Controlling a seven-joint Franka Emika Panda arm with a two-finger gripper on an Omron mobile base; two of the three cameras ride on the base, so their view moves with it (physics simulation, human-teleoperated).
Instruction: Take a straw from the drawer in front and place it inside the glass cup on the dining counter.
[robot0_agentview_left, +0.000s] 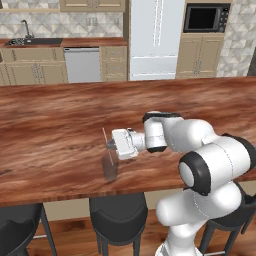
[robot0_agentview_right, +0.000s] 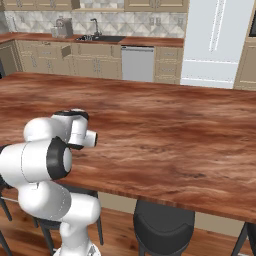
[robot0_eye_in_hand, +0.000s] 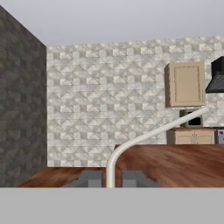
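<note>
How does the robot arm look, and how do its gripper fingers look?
The arm is glossy white, built of rounded, bulbous segments with black bands at the joints. Its hand is a white boxy block. The gripper has two small, flat, dark grey fingertips. No cables or markings are visible.

From my left base view, the end effector fingers show just above the glass cup's rim, around the straw, whose lower end blurs into the glass. In my right base view, the arm's own white body hides the hand. In my hand view, the straw's base drops out of sight between the fingertips.
</note>
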